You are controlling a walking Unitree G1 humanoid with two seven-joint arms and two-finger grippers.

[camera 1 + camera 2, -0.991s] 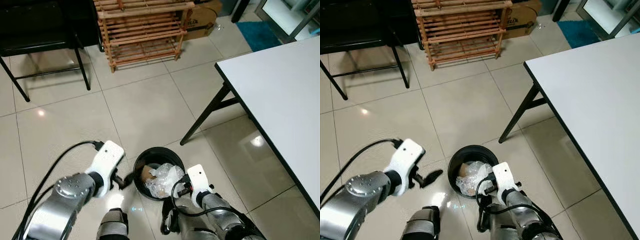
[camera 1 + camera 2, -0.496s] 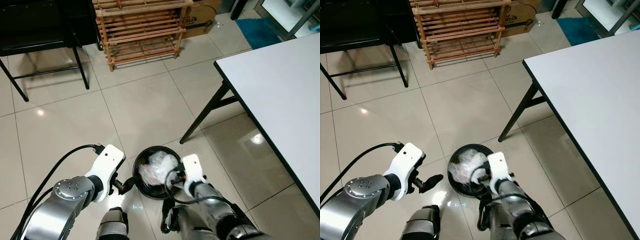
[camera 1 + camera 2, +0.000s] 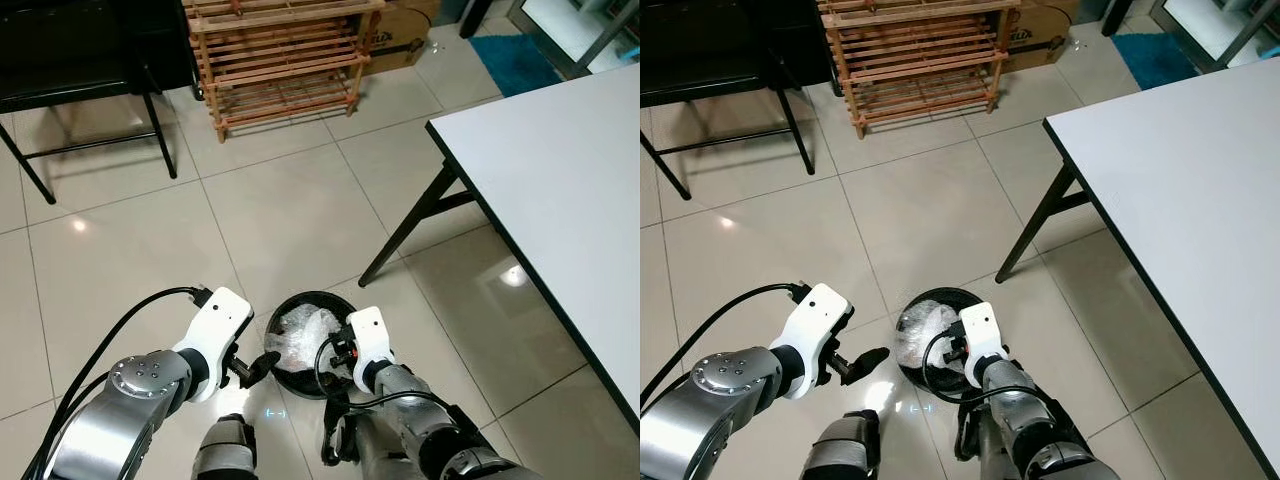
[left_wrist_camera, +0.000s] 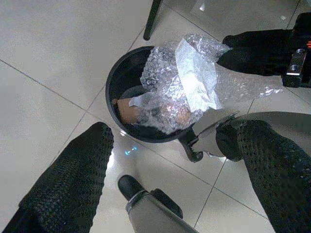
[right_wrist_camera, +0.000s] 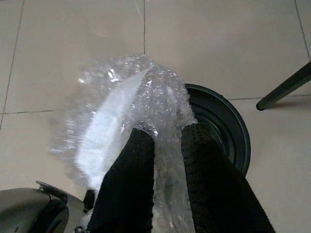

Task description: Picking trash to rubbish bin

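A black round rubbish bin (image 3: 345, 309) stands on the tiled floor just in front of my feet. My right gripper (image 5: 167, 132) is shut on a crumpled sheet of clear bubble wrap (image 5: 121, 109) and holds it above the bin's right side; the wrap (image 3: 300, 328) covers much of the bin's mouth. A brown cardboard scrap (image 4: 127, 110) lies inside the bin under the wrap. My left gripper (image 3: 262, 363) hovers low beside the bin's left side, open and holding nothing, its fingers (image 4: 77, 174) spread wide.
A white table (image 3: 560, 190) with a black slanted leg (image 3: 410, 235) fills the right. A wooden slatted rack (image 3: 285, 60), a cardboard box (image 3: 405, 40) and a black metal chair frame (image 3: 90, 90) stand at the back. A blue mat (image 3: 510, 62) lies far right.
My right gripper has swung left across the bin, and the bubble wrap, which it already held over the bin a second ago, still hangs from it above the rim. The left gripper has barely moved.
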